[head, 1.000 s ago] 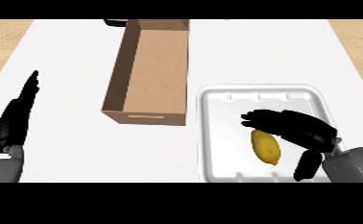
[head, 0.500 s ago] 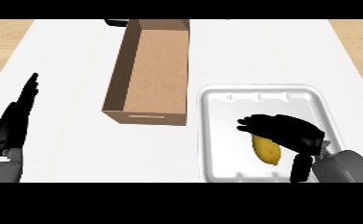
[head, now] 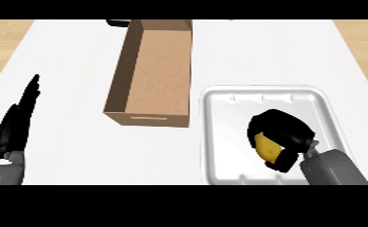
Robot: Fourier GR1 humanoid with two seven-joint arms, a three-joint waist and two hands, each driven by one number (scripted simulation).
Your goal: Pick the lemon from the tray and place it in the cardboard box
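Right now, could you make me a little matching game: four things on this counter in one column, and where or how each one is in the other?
Things:
1. lemon
2. cardboard box
3. tray
4. left hand

States:
A. open, resting at the left edge
B. white, at the lower right
C. brown, open-topped, nothing visible inside
D. yellow, wrapped by the right hand

Pairs: 1-D, 2-C, 3-B, 4-A

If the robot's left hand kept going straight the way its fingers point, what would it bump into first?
Probably nothing. The left hand rests open at the view's left edge, fingers pointing up the white counter. The cardboard box sits off to its right, outside that line, though depth is unclear.
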